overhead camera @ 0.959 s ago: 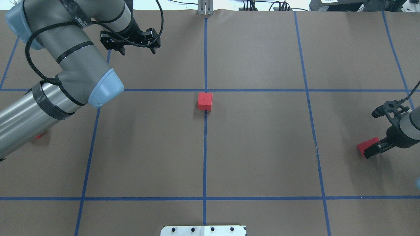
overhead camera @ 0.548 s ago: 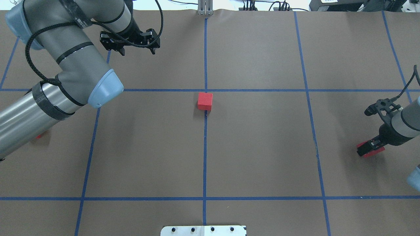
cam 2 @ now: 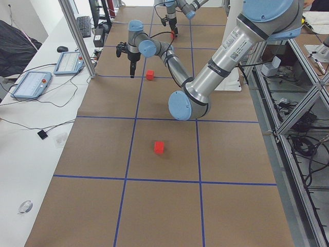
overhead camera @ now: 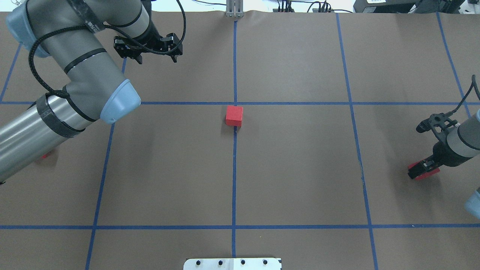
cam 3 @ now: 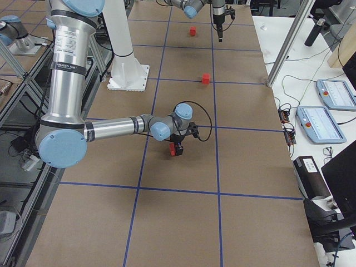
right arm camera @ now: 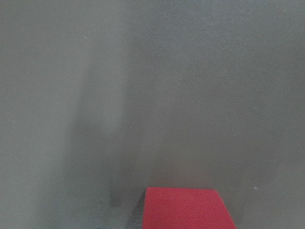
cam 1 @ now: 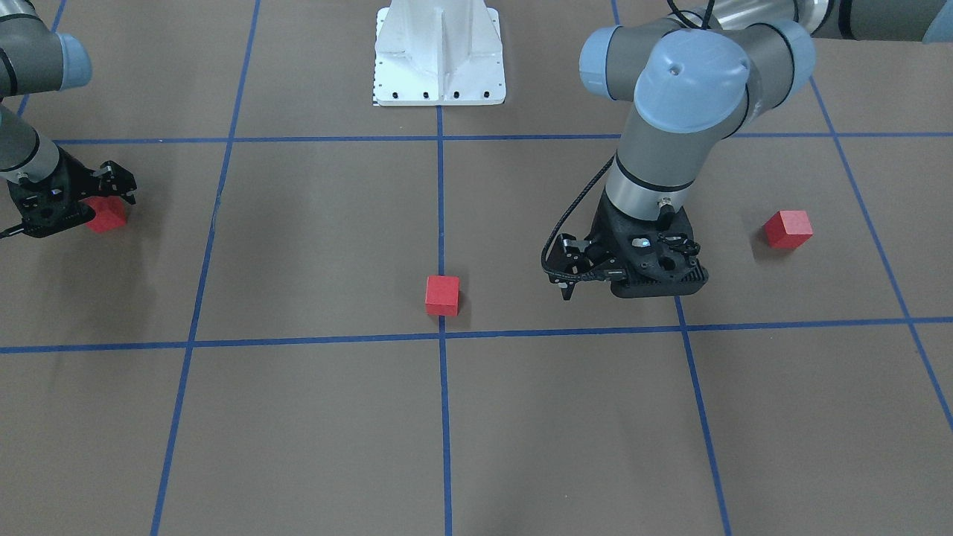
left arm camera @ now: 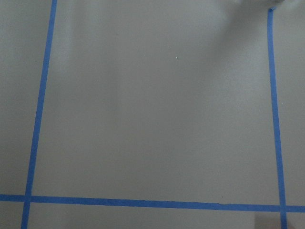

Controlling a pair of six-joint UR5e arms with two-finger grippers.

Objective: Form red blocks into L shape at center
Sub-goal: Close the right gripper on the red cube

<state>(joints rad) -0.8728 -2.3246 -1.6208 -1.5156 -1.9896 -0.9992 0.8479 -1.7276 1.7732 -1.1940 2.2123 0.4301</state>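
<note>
Your right pincer point(overhead camera: 422, 169) straddles the right-hand block point(cam 1: 106, 214) near the counter's point(overhead camera: 300, 168) right edge; whether it has clamped yet cannot be told. The left pincer point(overhead camera: 157, 59) hangs wide and empty. With the centre block point(overhead camera: 234, 115) placed and the third block point(cam 1: 788, 228) untouched, you are likely starting the second pick.

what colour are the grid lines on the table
The grid lines are blue, on brown paper; clearest in the overhead exterior view.
</note>
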